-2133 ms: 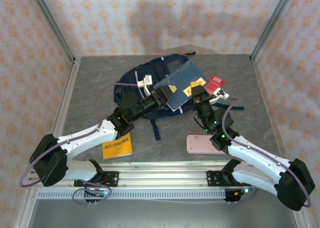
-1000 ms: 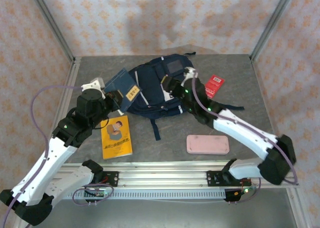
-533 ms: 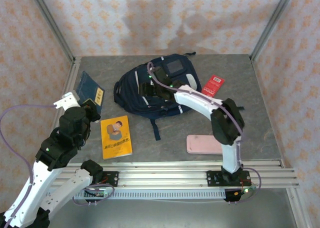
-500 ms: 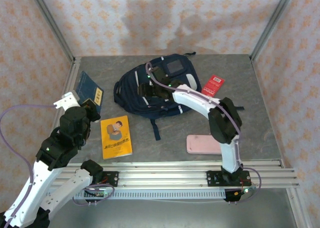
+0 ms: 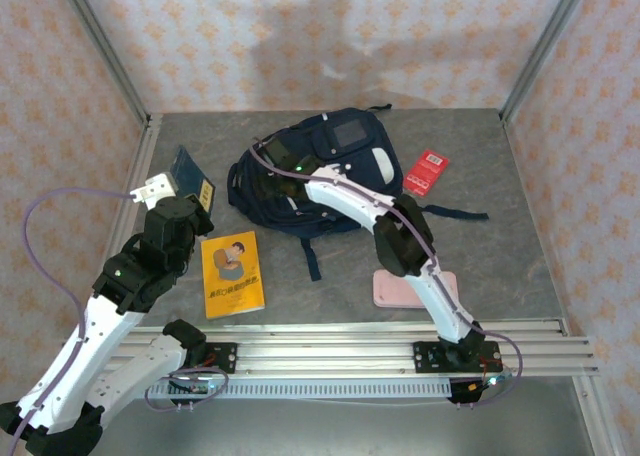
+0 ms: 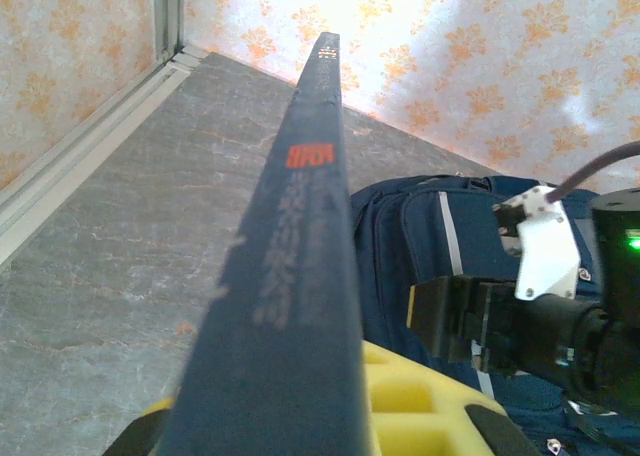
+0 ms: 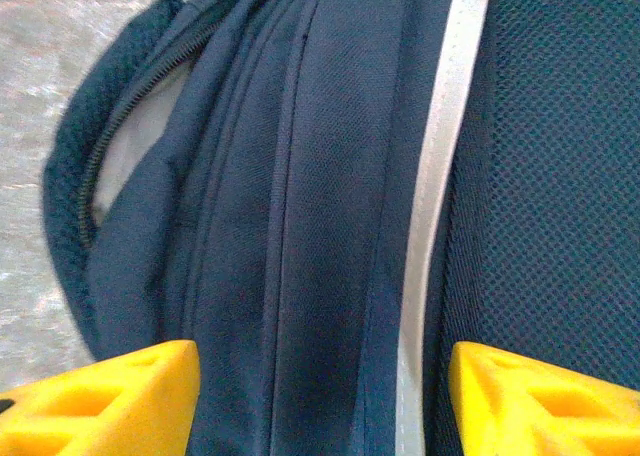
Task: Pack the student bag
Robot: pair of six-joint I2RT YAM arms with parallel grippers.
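Bag (image 7: 330, 176): we see navy weave, mesh, white stripe.
Book (image 6: 300, 246): slim, navy, grasped by left gripper (image 5: 183, 198).
Right gripper (image 7: 320, 396): released over bag.

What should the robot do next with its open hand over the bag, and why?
Probably lower the right hand and pinch the fabric of the student bag beside the gaping zipper. That hand hangs open over this edge, and the left hand holds a dark blue book off to the side, which likely needs a wider opening.
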